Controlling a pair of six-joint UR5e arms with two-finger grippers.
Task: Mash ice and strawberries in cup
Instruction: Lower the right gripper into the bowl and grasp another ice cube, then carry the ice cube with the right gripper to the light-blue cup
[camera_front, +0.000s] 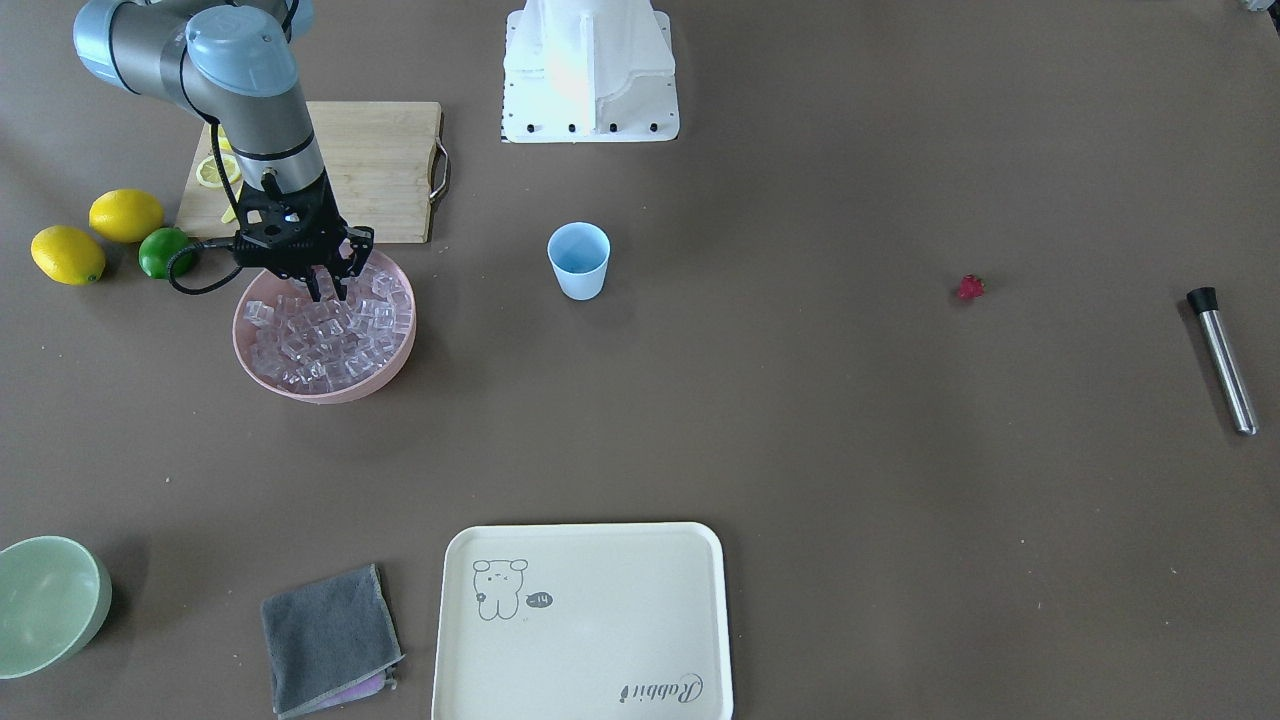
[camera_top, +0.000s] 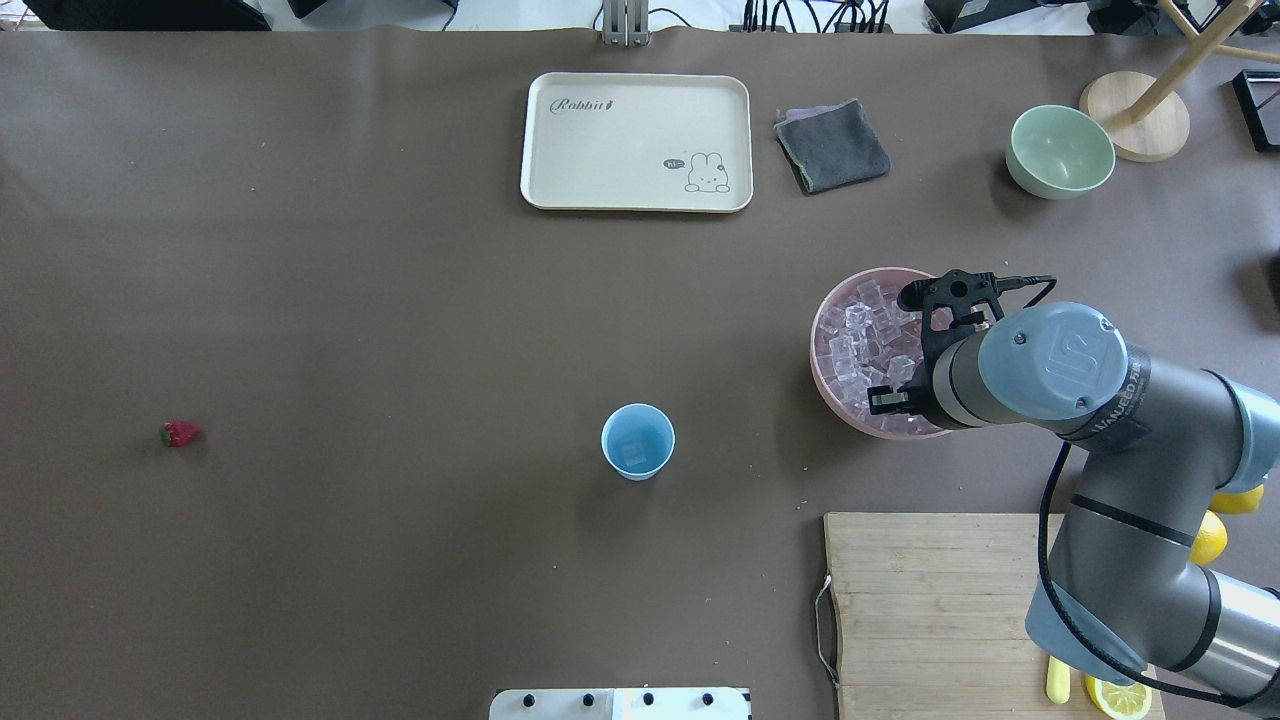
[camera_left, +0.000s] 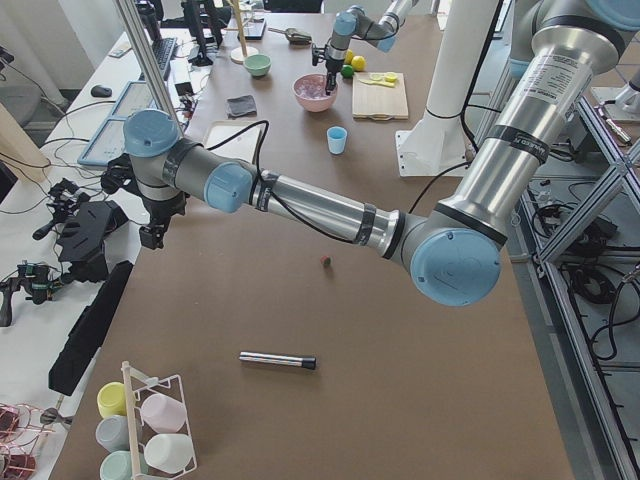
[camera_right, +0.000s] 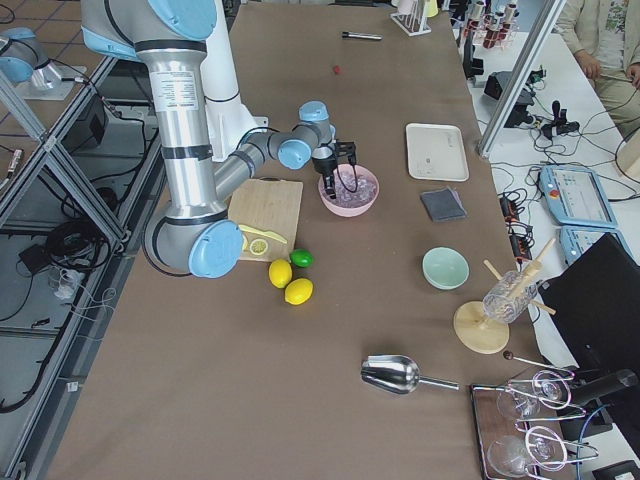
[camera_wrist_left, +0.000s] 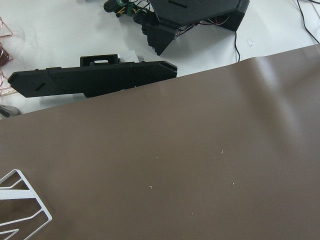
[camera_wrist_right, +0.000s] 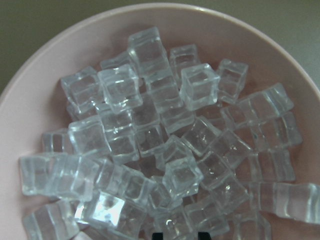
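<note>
At the bottom edge of the right wrist view, only the two dark tips of the right gripper (camera_wrist_right: 180, 236), set a narrow gap apart and pointing down among the ice (camera_wrist_right: 150, 130). Cubes packed against and between the tips; pinched or merely touched, impossible to tell. All around, clear cubes heaped in the pink bowl (camera_wrist_right: 40, 75), rim curving across the top of the frame.

In the front-facing view, same gripper at upper left, fingers dipped into the upper part of the bowl, on the side nearest the wooden cutting board (camera_front: 380, 170). Left of the board, two lemons (camera_front: 126, 215) and a lime (camera_front: 163, 252), close together.

Right of the bowl, near the frame's centre and well apart from the jaws, the cup (camera_front: 579, 260), upright, light blue. Much farther right, alone on the brown table (camera_front: 800, 420), the strawberries (camera_front: 970, 288): one small red berry. Near the right edge, a metal muddler (camera_front: 1222, 360) lying flat. Along the bottom, a green bowl (camera_front: 45, 600), a grey cloth (camera_front: 330, 635) and a cream tray (camera_front: 600, 620).

In the left-side view, left gripper (camera_left: 152, 238) at the frame's left, by the table's edge, far from bowl, cup and berry; jaws' state not possible to tell. Left wrist view: bare table and black equipment (camera_wrist_left: 95, 80) beyond its edge.
</note>
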